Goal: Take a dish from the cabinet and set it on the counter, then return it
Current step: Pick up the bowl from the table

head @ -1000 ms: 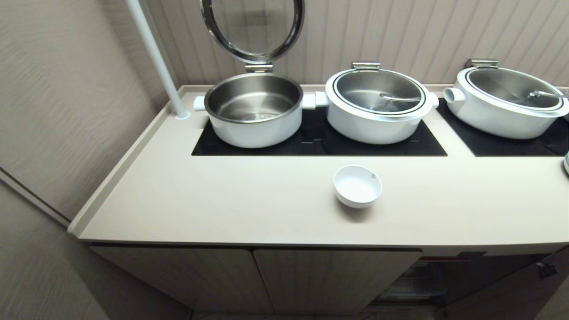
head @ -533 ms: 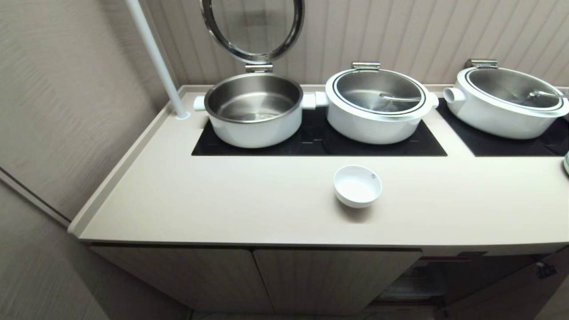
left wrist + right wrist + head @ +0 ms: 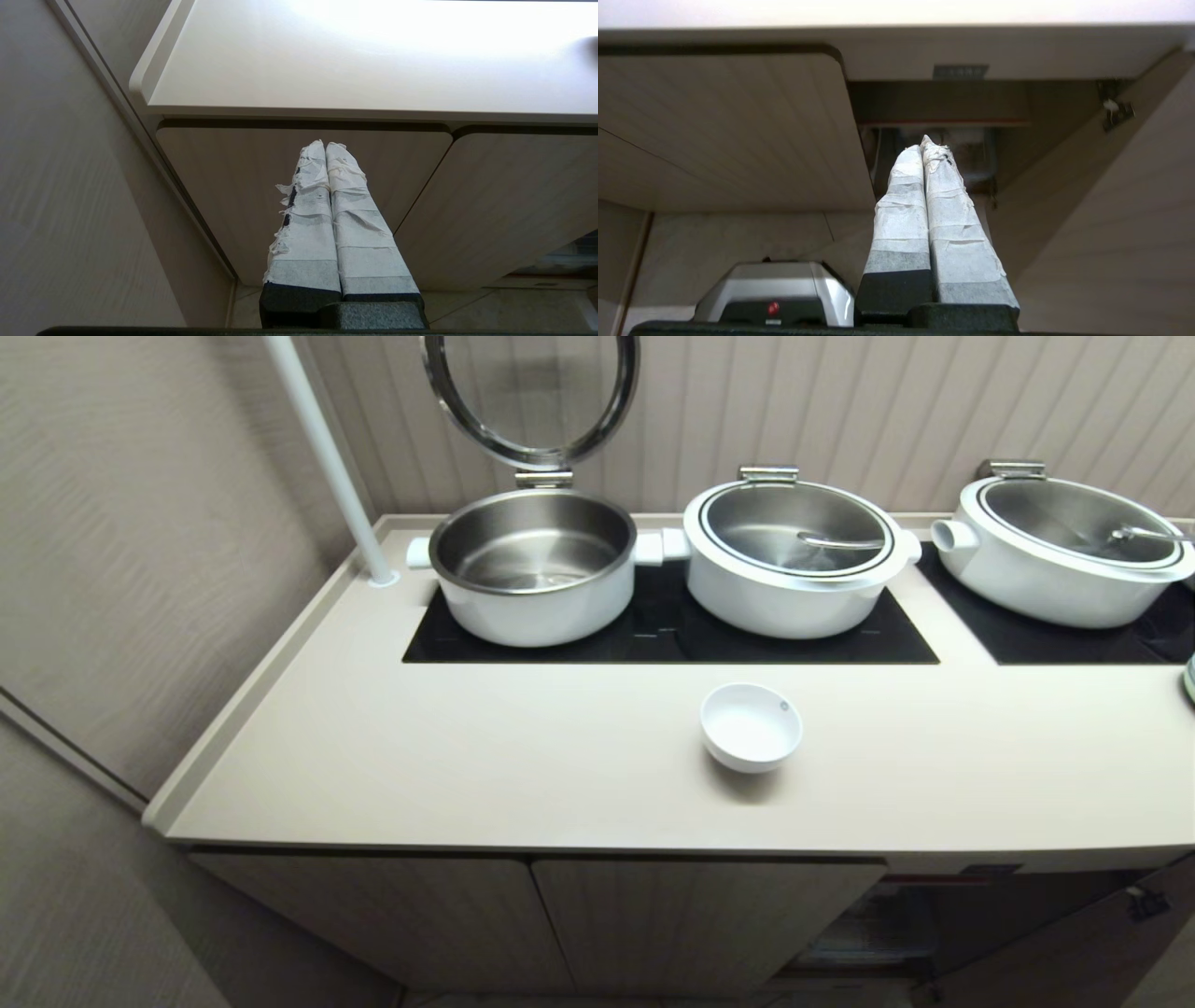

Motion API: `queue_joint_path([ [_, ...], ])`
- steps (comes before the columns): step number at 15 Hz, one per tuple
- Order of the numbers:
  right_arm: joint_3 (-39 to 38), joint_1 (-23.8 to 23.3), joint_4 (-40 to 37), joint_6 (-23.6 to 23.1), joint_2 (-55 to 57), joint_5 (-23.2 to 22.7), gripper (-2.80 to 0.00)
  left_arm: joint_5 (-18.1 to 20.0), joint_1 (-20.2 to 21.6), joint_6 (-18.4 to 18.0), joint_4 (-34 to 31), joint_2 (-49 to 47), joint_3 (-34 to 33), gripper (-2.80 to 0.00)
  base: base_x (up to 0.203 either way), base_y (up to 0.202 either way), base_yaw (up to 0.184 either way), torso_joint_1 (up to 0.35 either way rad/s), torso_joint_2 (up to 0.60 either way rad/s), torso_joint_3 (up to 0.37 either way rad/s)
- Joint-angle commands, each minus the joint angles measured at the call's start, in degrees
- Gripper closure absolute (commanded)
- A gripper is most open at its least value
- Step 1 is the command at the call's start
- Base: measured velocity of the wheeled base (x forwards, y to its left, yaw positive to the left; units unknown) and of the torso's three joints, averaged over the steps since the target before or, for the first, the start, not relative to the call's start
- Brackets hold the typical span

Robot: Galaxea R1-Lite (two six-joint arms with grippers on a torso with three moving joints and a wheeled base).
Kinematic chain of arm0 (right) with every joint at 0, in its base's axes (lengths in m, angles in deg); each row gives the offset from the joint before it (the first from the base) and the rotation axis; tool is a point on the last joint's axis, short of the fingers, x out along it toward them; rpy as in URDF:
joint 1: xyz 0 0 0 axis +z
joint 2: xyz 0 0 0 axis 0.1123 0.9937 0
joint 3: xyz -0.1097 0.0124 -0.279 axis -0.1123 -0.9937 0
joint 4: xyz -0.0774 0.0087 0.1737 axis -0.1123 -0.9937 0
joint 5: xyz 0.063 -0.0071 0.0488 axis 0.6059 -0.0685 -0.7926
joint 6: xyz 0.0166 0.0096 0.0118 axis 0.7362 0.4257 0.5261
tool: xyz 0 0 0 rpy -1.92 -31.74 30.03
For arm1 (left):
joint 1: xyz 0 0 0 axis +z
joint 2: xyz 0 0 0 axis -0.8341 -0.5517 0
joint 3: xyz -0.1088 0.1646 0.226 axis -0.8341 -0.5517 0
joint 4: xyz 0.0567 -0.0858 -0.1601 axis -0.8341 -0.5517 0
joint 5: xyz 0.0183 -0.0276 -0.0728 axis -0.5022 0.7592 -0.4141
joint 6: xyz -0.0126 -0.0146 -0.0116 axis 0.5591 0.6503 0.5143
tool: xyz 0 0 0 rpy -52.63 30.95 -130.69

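The dish (image 3: 752, 726), a small white bowl, stands upright on the beige counter (image 3: 467, 775), just in front of the black cooktop. Neither arm shows in the head view. Below the counter, my right gripper (image 3: 924, 147) is shut and empty, its taped fingers pointing at the cabinet's open compartment (image 3: 943, 140) with a red-edged shelf. The open door (image 3: 1111, 210) stands beside it. My left gripper (image 3: 325, 148) is shut and empty too, parked low before the cabinet's closed ribbed doors (image 3: 261, 186). From the head, the cabinet (image 3: 691, 915) shows under the counter's front edge.
Three big white pots sit on the cooktop panels (image 3: 653, 630): one open with its lid raised (image 3: 532, 569), two lidded (image 3: 794, 555) (image 3: 1064, 546). A white pole (image 3: 327, 457) rises at the counter's back left. A wall bounds the left side. A silver part of my base (image 3: 775, 294) lies below the right gripper.
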Motion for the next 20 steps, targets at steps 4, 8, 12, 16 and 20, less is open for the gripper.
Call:
queue_joint_path([
  [4, 6.4, -1.3, 0.9, 0.1, 15.2, -4.8, 0.00, 0.0, 0.0, 0.0, 0.0, 0.0, 0.0, 0.00, 0.000, 0.000, 0.000, 0.000, 0.00, 0.000],
  [8, 11.4, -1.3, 7.8, 0.3, 29.8, -6.9, 0.00, 0.1, 0.0, 0.0, 0.0, 0.0, 0.0, 0.00, 0.000, 0.000, 0.000, 0.000, 0.00, 0.000],
  [12, 20.8, -1.2, 11.1, 0.7, 42.5, -7.8, 0.00, 0.0, 0.0, 0.0, 0.0, 0.0, 0.0, 0.00, 0.000, 0.000, 0.000, 0.000, 0.00, 0.000],
  [16, 31.9, -0.9, 10.9, -0.4, 53.1, -8.6, 0.00, 0.0, 0.0, 0.0, 0.0, 0.0, 0.0, 0.00, 0.000, 0.000, 0.000, 0.000, 0.00, 0.000],
  [20, 38.3, 4.4, 11.3, -1.3, 63.4, -12.4, 0.00, 0.0, 0.0, 0.0, 0.0, 0.0, 0.0, 0.00, 0.000, 0.000, 0.000, 0.000, 0.00, 0.000],
])
